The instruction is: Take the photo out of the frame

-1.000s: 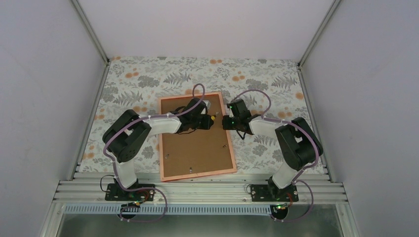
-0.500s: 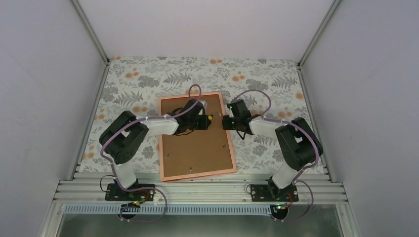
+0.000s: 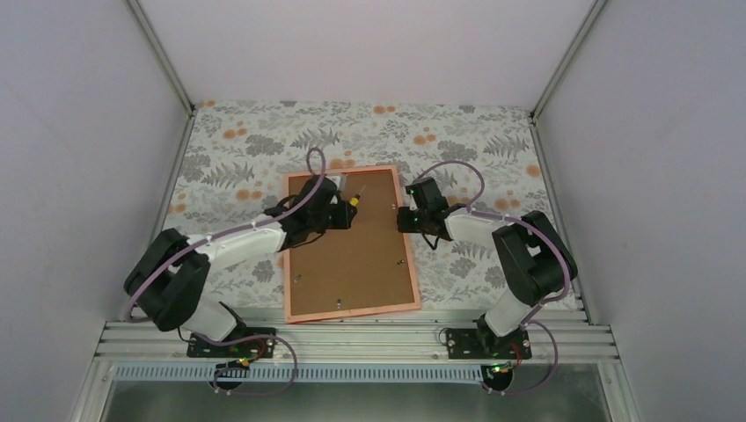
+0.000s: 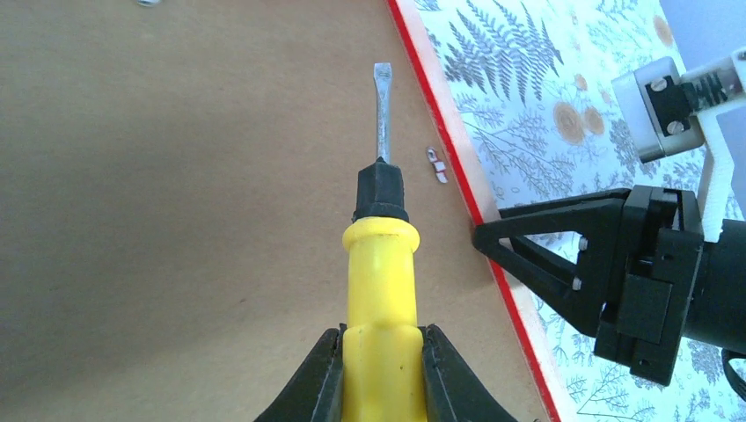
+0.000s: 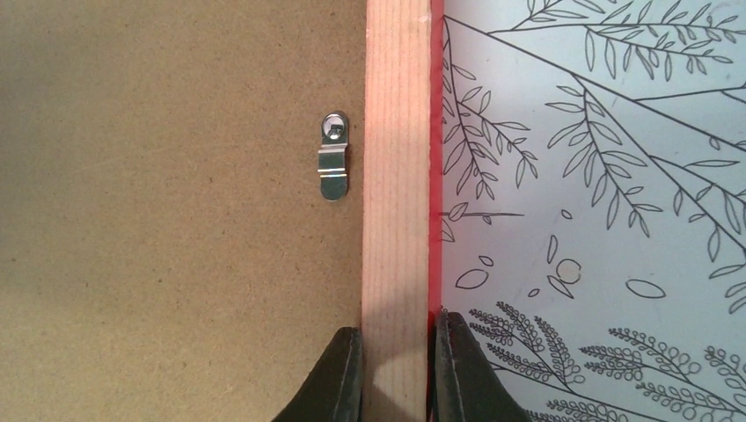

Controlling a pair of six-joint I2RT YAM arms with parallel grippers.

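The frame (image 3: 350, 301) lies face down on the table, its brown fibreboard backing (image 3: 352, 255) up, its rail pale wood with a red outer edge. The photo is hidden under the backing. My left gripper (image 3: 341, 211) is shut on a yellow-handled screwdriver (image 4: 381, 290), whose flat blade (image 4: 381, 105) hovers over the backing near the right rail. My right gripper (image 3: 403, 216) is shut on the frame's right rail (image 5: 396, 220), one finger on each side. A small metal clip (image 5: 333, 156) sits on the backing beside that rail; it also shows in the left wrist view (image 4: 436, 164).
The table wears a floral cloth (image 3: 493, 149). More small clips (image 3: 297, 279) sit along the backing's other edges. White walls close in on three sides, and an aluminium rail (image 3: 352, 338) runs along the near edge.
My left arm has lifted and swung the screwdriver back and left, toward the frame's upper part. The right gripper and the frame have stayed put.
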